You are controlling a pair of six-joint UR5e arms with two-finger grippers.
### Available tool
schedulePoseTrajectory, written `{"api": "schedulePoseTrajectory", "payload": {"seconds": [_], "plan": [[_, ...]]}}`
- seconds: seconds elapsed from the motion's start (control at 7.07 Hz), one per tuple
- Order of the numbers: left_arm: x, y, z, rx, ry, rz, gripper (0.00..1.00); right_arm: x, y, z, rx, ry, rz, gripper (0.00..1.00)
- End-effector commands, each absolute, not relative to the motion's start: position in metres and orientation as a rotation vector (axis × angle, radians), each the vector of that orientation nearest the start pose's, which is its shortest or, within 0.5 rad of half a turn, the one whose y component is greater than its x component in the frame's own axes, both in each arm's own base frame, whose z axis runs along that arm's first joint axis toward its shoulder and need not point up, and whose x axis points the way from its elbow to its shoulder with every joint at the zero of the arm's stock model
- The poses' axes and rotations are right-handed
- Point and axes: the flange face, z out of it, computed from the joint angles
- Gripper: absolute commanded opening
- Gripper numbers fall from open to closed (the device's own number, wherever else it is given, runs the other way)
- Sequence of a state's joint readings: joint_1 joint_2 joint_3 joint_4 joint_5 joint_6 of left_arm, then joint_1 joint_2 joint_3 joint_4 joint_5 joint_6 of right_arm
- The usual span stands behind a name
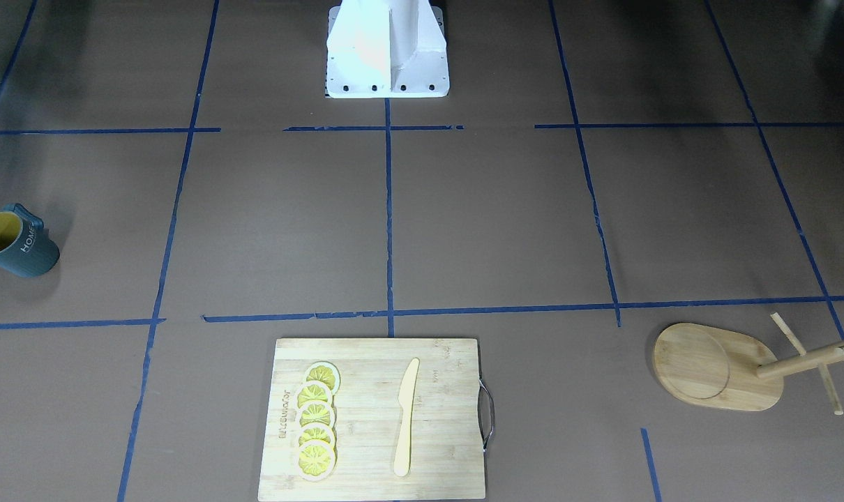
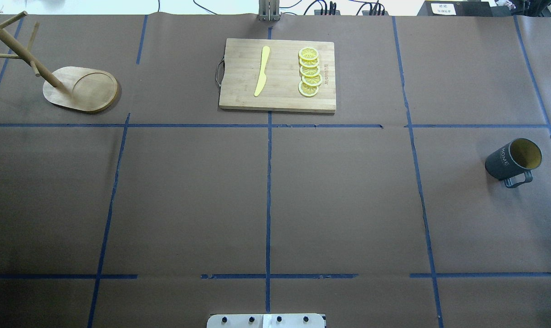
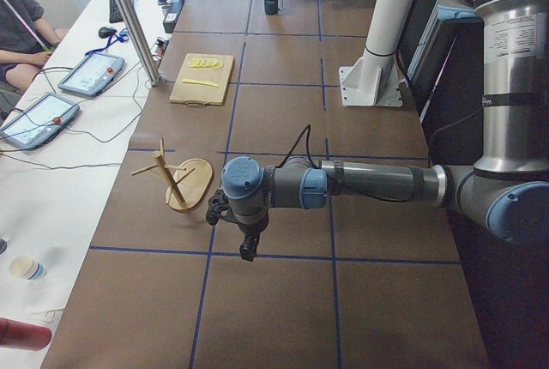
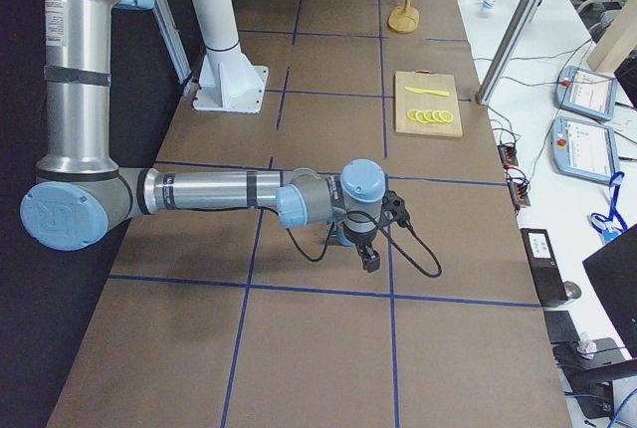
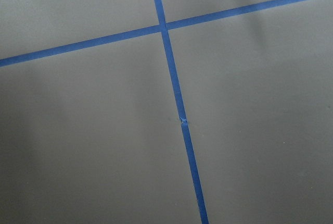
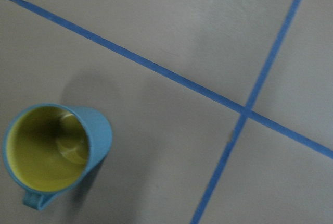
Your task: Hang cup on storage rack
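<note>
The cup (image 2: 514, 159) is standing upright on the table (image 2: 189, 196), far out on the robot's right side. Its yellow inside is showing, its handle is pointing towards the robot, and nothing is touching it. The rack (image 2: 82, 89) is standing on its oval base at the far left, well apart from the cup. Its post is rising near one end of the base, and its pegs are bare. Between them, at the far edge, a board (image 2: 278, 75) is carrying a row of lemon slices (image 2: 309, 73) and a pale knife (image 2: 262, 70) lying beside them.

The left gripper (image 3: 249, 249) is hanging low over the table near the rack, showing only in the left side view, so it cannot be told whether its fingers are spread or pressed together. The right gripper (image 4: 370, 261) is hanging low over the table, showing only in the right side view, and its fingers cannot be judged either. The right wrist camera is looking down into the cup at the lower left of its view; the left wrist camera is showing only blue tape (image 5: 177, 94) on the table.
</note>
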State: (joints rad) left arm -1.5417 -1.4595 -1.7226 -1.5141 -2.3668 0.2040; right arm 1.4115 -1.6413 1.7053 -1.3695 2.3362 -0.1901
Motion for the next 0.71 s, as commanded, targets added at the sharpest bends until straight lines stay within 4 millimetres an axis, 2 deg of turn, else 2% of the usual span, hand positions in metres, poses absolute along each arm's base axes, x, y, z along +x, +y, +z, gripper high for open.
{"api": "schedulePoseTrajectory", "payload": {"seconds": [0.0, 0.14, 0.28, 0.42, 0.57], "plan": [[-0.049, -0.444, 0.641, 0.053, 0.796, 0.215, 1.00, -0.053, -0.485, 0.574, 0.379, -0.773, -0.562, 1.00], [-0.049, -0.445, 0.641, 0.054, 0.796, 0.214, 1.00, -0.067, -0.484, 0.576, 0.384, -0.771, -0.597, 1.00], [-0.049, -0.445, 0.641, 0.054, 0.796, 0.215, 1.00, -0.073, -0.483, 0.583, 0.369, -0.770, -0.603, 1.00], [-0.049, -0.445, 0.640, 0.057, 0.796, 0.217, 1.00, -0.083, -0.482, 0.596, 0.339, -0.762, -0.615, 1.00], [-0.049, -0.445, 0.640, 0.057, 0.797, 0.217, 1.00, -0.094, -0.483, 0.595, 0.335, -0.752, -0.632, 1.00]]}}
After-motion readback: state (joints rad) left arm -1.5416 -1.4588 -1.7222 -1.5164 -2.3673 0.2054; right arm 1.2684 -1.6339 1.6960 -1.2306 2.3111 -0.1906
